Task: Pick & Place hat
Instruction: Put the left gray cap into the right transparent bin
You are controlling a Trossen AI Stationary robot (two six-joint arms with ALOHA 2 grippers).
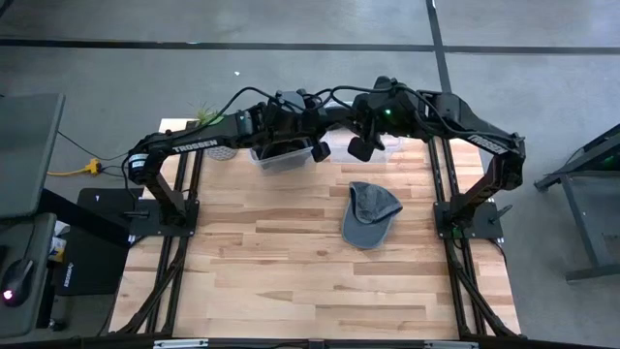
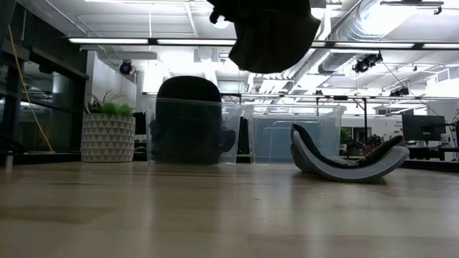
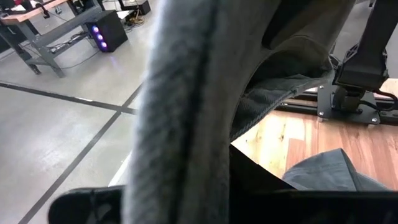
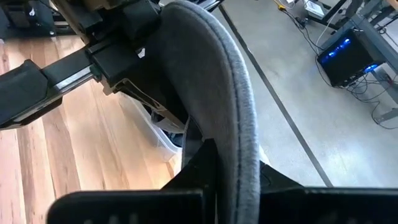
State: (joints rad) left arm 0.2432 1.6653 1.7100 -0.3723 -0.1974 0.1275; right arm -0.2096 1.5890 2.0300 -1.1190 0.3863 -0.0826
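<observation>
"TROSSEN" on left arm (image 1: 194, 143)

Low view: dark hat (image 2: 276, 36) hangs at top centre, well above the wooden table (image 2: 229, 215), its holder cut off by the frame edge. On the table: grey cap (image 2: 344, 161) lying upturned at right, clear bin (image 2: 192, 132) with a dark hat inside at left-centre, second clear bin (image 2: 287, 132) just beside it. Patterned planter (image 2: 107, 136) with green plant at far left.
</observation>
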